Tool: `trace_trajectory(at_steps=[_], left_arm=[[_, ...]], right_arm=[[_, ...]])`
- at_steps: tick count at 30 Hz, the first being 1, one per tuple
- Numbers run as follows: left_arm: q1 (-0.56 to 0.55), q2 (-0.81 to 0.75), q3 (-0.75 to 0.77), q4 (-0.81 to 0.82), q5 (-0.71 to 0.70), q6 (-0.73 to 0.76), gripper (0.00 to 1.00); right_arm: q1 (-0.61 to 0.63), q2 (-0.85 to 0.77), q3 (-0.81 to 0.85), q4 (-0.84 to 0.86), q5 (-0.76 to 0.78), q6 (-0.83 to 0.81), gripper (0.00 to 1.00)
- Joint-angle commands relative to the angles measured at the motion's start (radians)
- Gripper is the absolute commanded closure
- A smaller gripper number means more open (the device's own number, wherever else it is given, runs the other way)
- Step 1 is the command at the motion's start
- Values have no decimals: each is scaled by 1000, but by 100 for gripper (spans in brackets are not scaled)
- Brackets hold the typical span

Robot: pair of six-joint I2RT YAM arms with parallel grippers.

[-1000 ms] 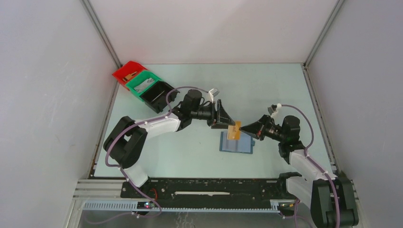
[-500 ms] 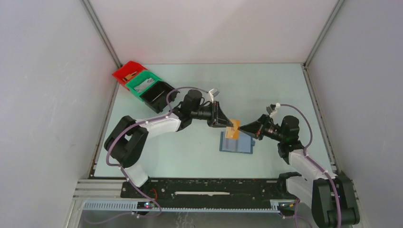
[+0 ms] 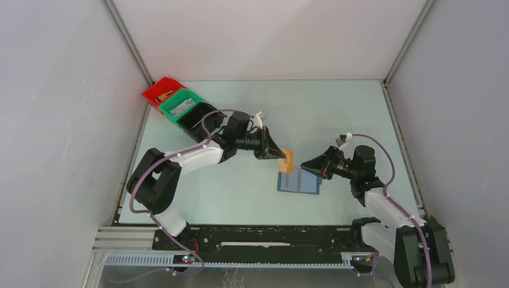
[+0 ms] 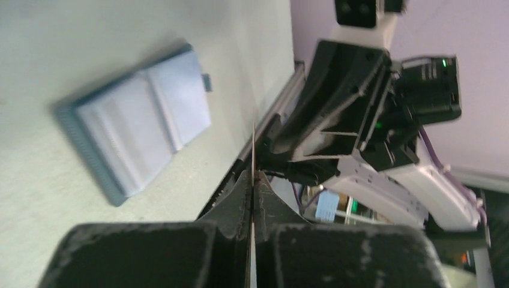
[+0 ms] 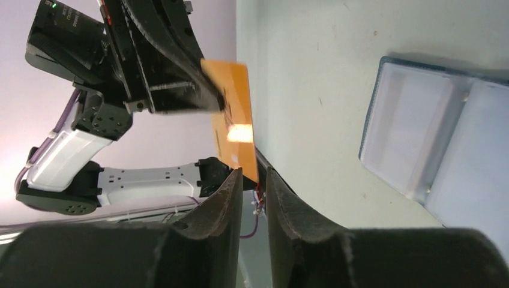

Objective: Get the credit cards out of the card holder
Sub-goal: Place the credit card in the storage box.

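Observation:
The slate-blue card holder (image 3: pixel 299 181) lies spread flat on the table between the two arms, also showing in the left wrist view (image 4: pixel 138 135) and the right wrist view (image 5: pixel 438 144). One orange-tan credit card (image 3: pixel 288 160) hangs in the air just above the holder's far left corner. My left gripper (image 3: pixel 280 155) is shut on it; in its own view the card (image 4: pixel 253 150) shows edge-on between the fingers of the left gripper (image 4: pixel 253 175). My right gripper (image 3: pixel 303 164) stands a little open just right of the card (image 5: pixel 233 123), its fingertips (image 5: pixel 254 177) apart and holding nothing.
A red bin (image 3: pixel 159 90), a green bin (image 3: pixel 177 105) and a black bin (image 3: pixel 201 118) stand in a row at the table's far left corner, behind the left arm. Pale walls close in the table on three sides.
My left gripper has shut on the card and drawn it slightly left and away. The right gripper, shut on the card before, has opened and let go of it.

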Motion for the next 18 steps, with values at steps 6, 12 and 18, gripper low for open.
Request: trace_trajectory(at_steps=[6,12,18], left_arm=[[203,-171,74,-296,-176,159,100],[332,-222,137,-423,-298,195,100],[477,-204,325,-642,-455,300,100]], right_arm=[[-62,-84,78,-285,72,-196,66],[-70,-100,108,-374,105,-261,66],[-74,-107,121,-429,116,-291,66]])
